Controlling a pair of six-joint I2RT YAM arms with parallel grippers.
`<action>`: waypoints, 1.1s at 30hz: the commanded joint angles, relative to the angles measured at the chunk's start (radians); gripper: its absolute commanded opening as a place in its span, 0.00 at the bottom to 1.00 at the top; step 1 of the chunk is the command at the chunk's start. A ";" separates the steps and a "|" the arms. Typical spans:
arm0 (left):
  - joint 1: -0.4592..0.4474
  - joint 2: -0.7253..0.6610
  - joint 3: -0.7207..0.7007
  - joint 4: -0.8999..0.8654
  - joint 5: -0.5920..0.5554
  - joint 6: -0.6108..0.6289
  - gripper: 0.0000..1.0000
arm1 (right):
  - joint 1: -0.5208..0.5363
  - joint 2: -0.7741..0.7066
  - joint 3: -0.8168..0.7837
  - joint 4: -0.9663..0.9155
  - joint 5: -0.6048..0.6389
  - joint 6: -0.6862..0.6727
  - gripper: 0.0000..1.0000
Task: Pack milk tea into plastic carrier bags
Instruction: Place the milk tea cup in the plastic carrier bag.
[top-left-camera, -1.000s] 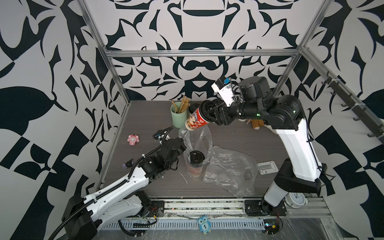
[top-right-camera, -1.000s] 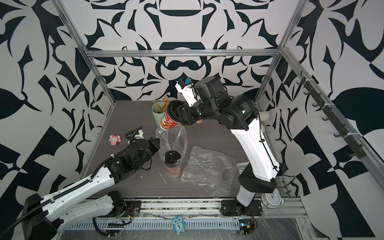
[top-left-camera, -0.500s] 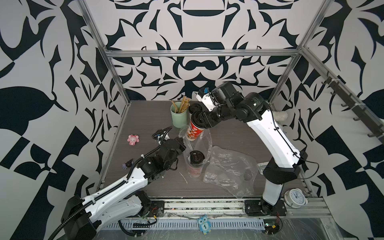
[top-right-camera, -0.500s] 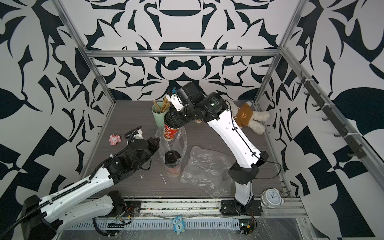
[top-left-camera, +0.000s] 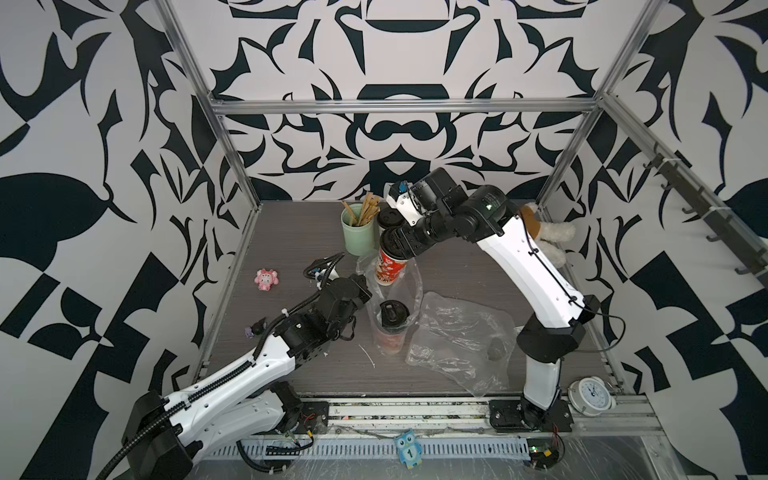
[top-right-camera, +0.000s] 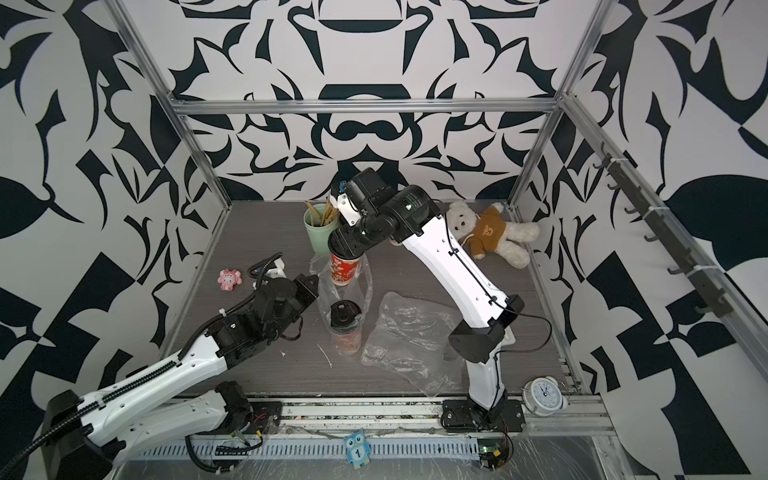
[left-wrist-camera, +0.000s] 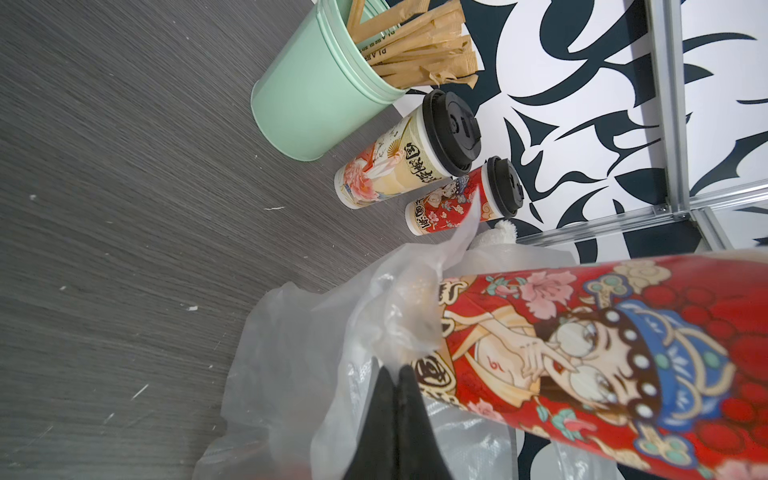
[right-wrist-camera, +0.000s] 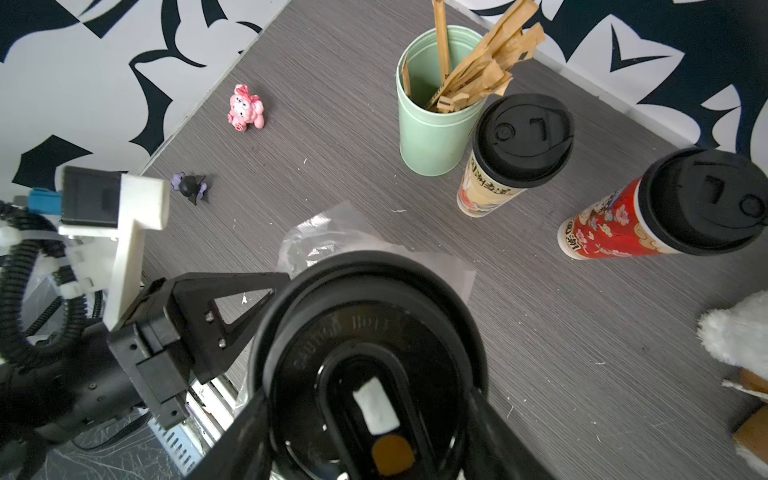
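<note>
Right end effector (top-left-camera: 397, 246) is clamping the crushable red paper cup (top-left-camera: 390, 271) by its stiff lid; left end effector (left-wrist-camera: 394, 374) is pinching the flimsy clear plastic bag (left-wrist-camera: 286, 345).

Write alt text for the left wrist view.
The left tool, shut, pinches the edge of a clear plastic bag while the base of a red printed cup sits behind the plastic. Behind, on the table, stand a mint-green holder of brown sticks, a cream cup and another red cup.
</note>
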 joint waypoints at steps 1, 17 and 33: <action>0.003 -0.013 -0.009 0.000 -0.030 0.000 0.00 | 0.000 -0.050 0.013 -0.018 0.042 -0.013 0.47; 0.003 -0.001 0.009 0.016 -0.020 0.023 0.00 | 0.009 -0.027 -0.124 0.126 0.035 0.000 0.43; 0.003 -0.018 0.031 0.053 -0.066 0.084 0.00 | 0.090 0.081 -0.148 0.111 0.104 -0.012 0.40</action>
